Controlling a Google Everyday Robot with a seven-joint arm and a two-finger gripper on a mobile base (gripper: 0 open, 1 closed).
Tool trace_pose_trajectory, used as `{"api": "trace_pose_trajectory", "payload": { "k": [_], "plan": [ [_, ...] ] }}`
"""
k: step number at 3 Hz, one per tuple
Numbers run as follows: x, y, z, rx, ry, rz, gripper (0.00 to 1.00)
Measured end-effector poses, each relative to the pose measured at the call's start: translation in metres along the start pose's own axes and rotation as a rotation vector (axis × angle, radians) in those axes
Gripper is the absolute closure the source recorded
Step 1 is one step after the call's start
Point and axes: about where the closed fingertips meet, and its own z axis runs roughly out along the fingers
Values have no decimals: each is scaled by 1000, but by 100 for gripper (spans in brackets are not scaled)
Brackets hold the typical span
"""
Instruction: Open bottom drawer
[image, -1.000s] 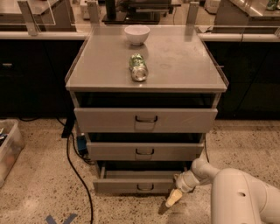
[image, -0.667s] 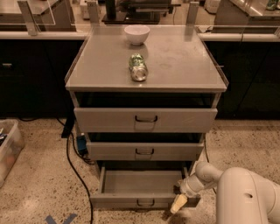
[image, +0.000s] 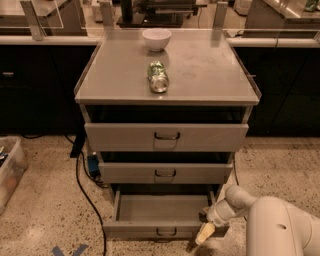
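Note:
The bottom drawer (image: 165, 210) of the grey metal cabinet stands pulled well out, its plain grey inside showing and its small dark loop handle (image: 166, 232) on the low front. My gripper (image: 205, 232) is at the drawer's right front corner, at the end of the white arm (image: 280, 225) coming in from the lower right. The middle drawer (image: 165, 173) and the taller top drawer (image: 166, 137) above are nearly shut.
A white bowl (image: 156, 39) and a green can (image: 158, 77) lying on its side sit on the cabinet top. A black cable (image: 87, 195) runs over the speckled floor at the left. A clear bin (image: 9, 170) stands at the far left. Dark counters lie behind.
The bottom drawer has slid out from partly open to well open. My gripper has moved toward the camera with its front.

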Motion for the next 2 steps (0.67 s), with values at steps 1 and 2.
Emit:
{"api": "trace_pose_trajectory", "payload": {
  "k": [1, 2],
  "plan": [
    [22, 9, 8, -101, -71, 49, 0],
    [29, 11, 3, -114, -69, 61, 0]
  ]
}}
